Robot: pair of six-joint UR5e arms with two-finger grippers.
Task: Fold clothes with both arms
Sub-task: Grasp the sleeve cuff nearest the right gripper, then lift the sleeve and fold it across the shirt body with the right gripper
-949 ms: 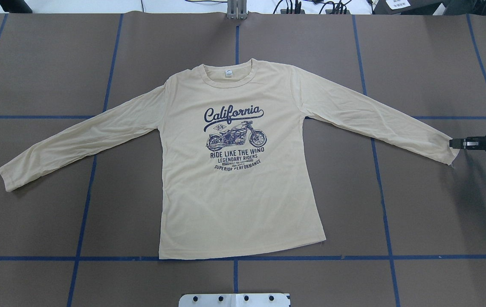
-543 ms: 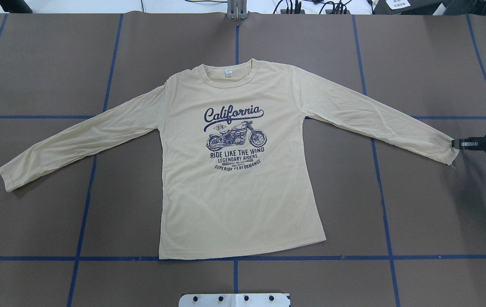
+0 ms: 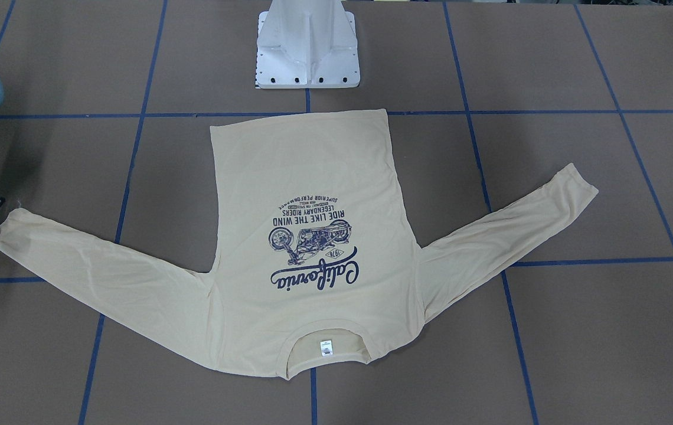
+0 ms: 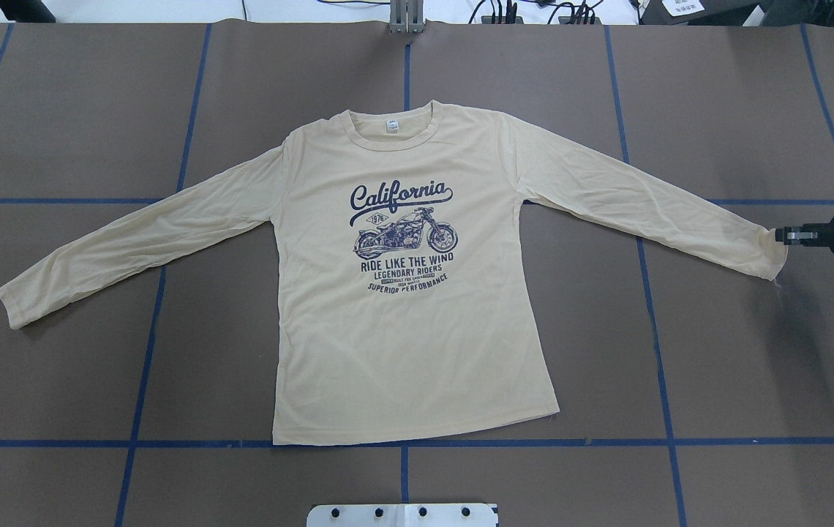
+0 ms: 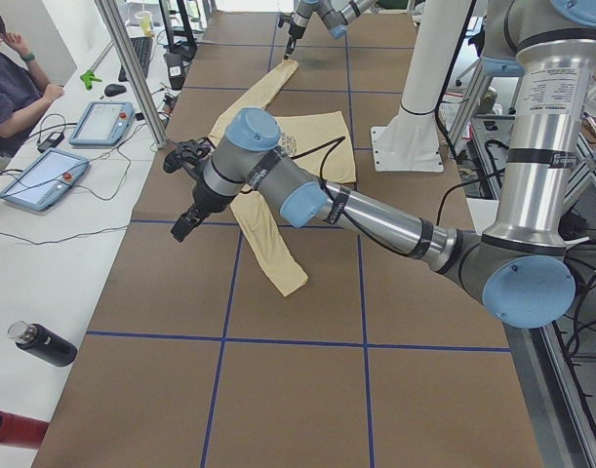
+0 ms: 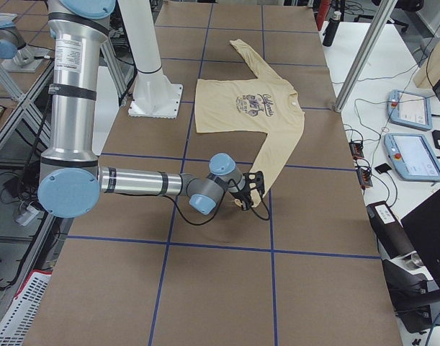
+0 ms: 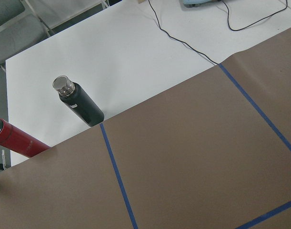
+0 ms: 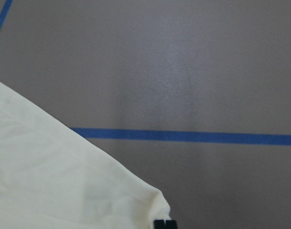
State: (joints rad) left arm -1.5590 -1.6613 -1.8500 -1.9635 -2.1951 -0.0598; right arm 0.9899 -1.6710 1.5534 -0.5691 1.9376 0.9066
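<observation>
A wide table covered in brown paper [image 4: 739,351] is marked into large rectangles by blue tape lines [image 4: 461,443]. A pale cream-yellow long-sleeved T-shirt [image 4: 402,329] lies flat on it, print up, sleeves spread. A white pedestal base [image 3: 307,53] stands just beyond the hem.

The worktop [image 4: 717,110] is covered in a matt brown sheet, marked into large squares by blue tape lines [image 4: 461,443]. Along one long edge runs a white side table [image 7: 135,52]. On it stand a black flask [image 7: 78,102] with a steel cap and a red flask [image 7: 16,143], both upright, and a thin black cable [image 7: 183,40] trails across the white top. Two blue-edged touch-screen pendants [image 5: 102,122] rest further along that table, near a slanted aluminium post [image 5: 132,73]. A person in a dark top [image 5: 10,93] sits beside them. A white slatted crate [image 6: 25,310] stands on the floor. The light is even and the shadows are soft.
</observation>
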